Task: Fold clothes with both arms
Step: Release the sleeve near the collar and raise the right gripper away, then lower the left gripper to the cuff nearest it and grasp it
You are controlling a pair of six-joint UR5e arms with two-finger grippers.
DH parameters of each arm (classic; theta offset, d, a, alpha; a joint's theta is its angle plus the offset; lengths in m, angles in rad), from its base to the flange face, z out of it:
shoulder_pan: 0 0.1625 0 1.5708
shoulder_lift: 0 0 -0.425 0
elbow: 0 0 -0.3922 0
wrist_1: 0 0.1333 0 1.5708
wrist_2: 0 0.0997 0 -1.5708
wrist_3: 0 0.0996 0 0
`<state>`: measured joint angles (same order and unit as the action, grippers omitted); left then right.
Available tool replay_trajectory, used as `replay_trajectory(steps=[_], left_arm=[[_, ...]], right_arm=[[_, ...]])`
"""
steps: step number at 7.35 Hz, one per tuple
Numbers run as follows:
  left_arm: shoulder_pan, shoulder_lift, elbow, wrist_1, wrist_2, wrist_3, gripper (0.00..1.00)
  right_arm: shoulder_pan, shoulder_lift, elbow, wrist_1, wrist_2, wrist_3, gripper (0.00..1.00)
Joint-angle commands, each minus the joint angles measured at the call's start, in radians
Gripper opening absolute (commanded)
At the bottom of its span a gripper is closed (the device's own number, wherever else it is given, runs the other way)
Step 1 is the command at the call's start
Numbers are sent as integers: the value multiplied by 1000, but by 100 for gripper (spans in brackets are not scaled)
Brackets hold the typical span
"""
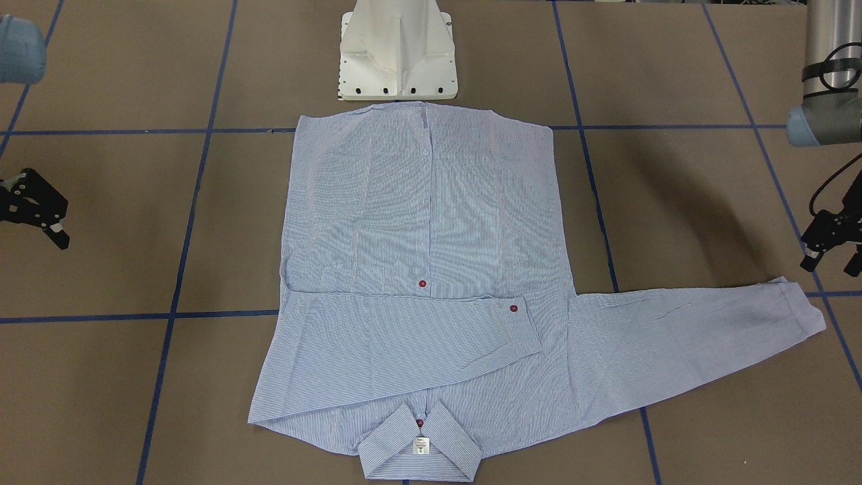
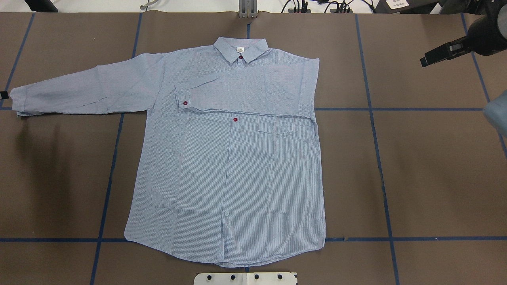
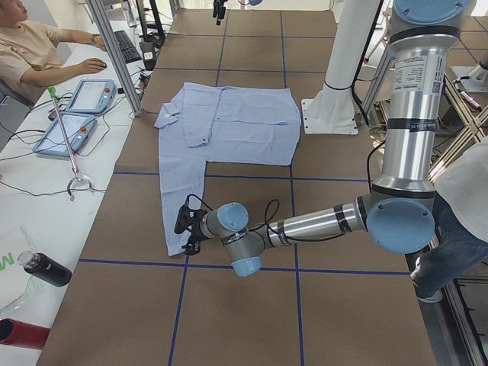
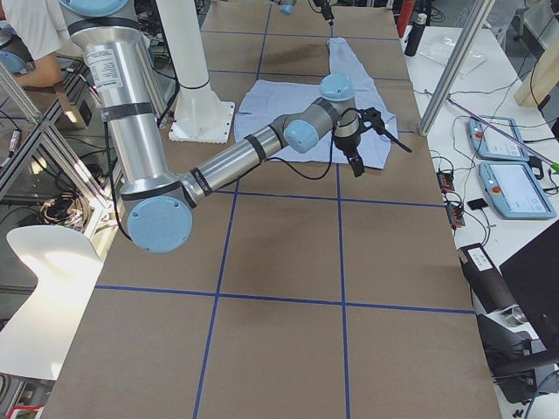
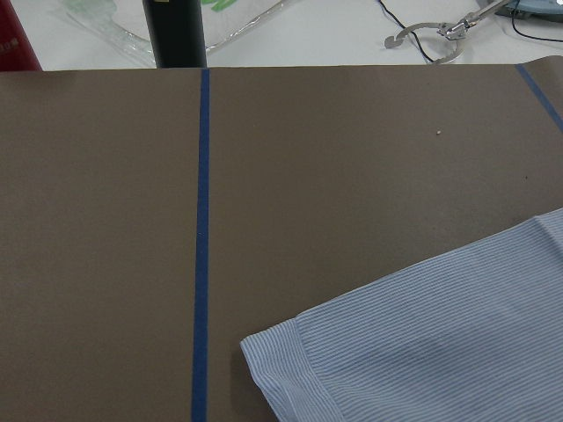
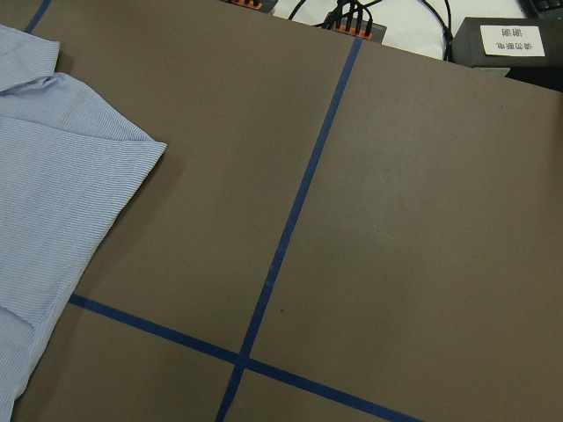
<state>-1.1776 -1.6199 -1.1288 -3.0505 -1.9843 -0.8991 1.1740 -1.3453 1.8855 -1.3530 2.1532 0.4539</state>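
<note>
Your shirt [image 2: 225, 158] lies flat and front up, mid-table [image 2: 435, 158], collar [image 2: 253, 46] on the side away from the robot. One sleeve [image 2: 245, 93] is folded across the chest, the outstretched sleeve [image 2: 79, 91] runs to the robot's left. Left arm [image 3: 320, 221] reaches out low, left gripper [image 1: 832, 264] spread, just beside the cuff [image 2: 18, 103]. Right arm [image 4: 236, 157] is stretched out higher, right gripper [image 1: 40, 219] spread, clear of the cloth.
</note>
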Motion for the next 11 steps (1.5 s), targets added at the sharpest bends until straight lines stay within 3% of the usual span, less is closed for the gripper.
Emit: replay_trajectory(steps=[1,7,8,9,10,11], left_arm=[[51,-55,88,-40,2,-31,87],[67,-71,162,-42,2,-18,68],[67,-71,162,-42,2,-18,54],[67,-69,161,-42,1,-18,22],[65,-64,158,-44,-1,-18,0],[65,-57,149,-60,-11,14,0]], right_arm=[[0,-3,1,3,-1,6,100],[-1,-5,1,3,-3,6,100],[-1,-5,1,3,-3,6,100],[-1,-5,3,3,-3,6,100],[-1,-5,4,3,-3,6,100],[-1,-5,3,3,-3,8,100]])
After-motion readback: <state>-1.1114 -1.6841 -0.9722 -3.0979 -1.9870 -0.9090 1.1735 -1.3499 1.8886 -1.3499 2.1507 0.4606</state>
